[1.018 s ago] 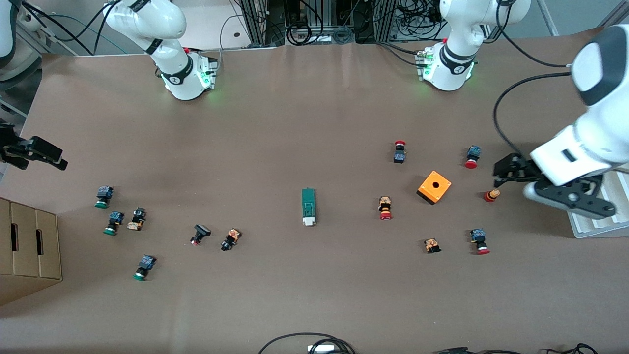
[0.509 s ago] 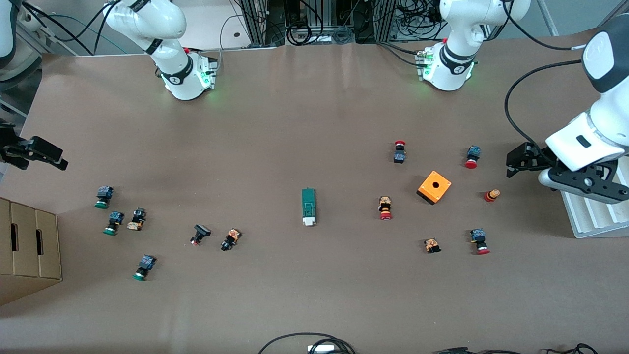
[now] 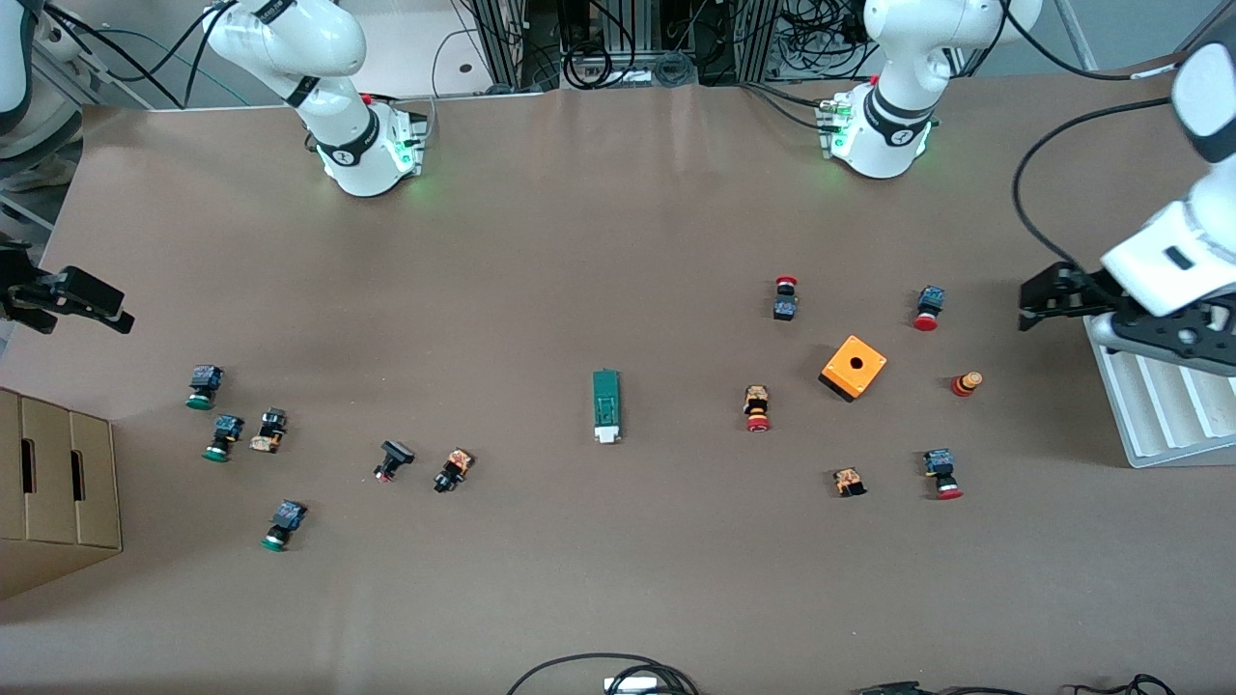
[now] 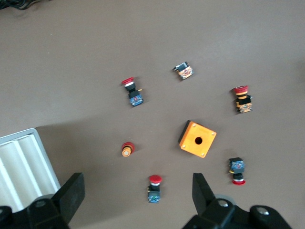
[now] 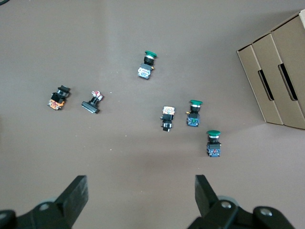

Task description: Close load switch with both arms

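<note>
The load switch (image 3: 605, 406) lies flat in the middle of the table, with nothing on it, so either arm can get to it. The left gripper (image 4: 136, 195) hangs wide open and empty at its end of the table, over the edge of the white tray (image 3: 1159, 415). The right gripper (image 5: 140, 198) waits wide open and empty at its own end. I think neither has started reaching. Both arms are partly cut off in the front view.
</note>
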Available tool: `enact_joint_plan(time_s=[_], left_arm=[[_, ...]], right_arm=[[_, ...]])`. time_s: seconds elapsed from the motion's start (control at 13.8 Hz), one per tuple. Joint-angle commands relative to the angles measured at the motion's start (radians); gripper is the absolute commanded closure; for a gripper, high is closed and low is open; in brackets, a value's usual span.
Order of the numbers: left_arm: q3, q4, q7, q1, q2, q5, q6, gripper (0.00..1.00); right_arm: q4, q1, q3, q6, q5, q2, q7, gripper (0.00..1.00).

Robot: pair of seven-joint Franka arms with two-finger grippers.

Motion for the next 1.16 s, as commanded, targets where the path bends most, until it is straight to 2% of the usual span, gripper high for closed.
enact_joint_plan(time_s=[0.0,0.44,1.09], left_arm=[[0.009,-0.024,0.034,0.033,-0.022,0.010,-0.009,0.00],[0.004,-0.001,0.017,0.029,-0.012,0.071,-0.022,0.00],[0.006,0.019,-0.084,0.033,-0.003,0.007,-0.052,0.00]], right_arm=[[0.023,0.005,0.000,-0.007,-0.015,0.010,-0.010,0.00],[0.023,0.005,0.000,-0.007,-0.014,0.010,-0.010,0.00],[0.023,0.005,0.001,-0.008,-0.014,0.010,-0.010,0.00]])
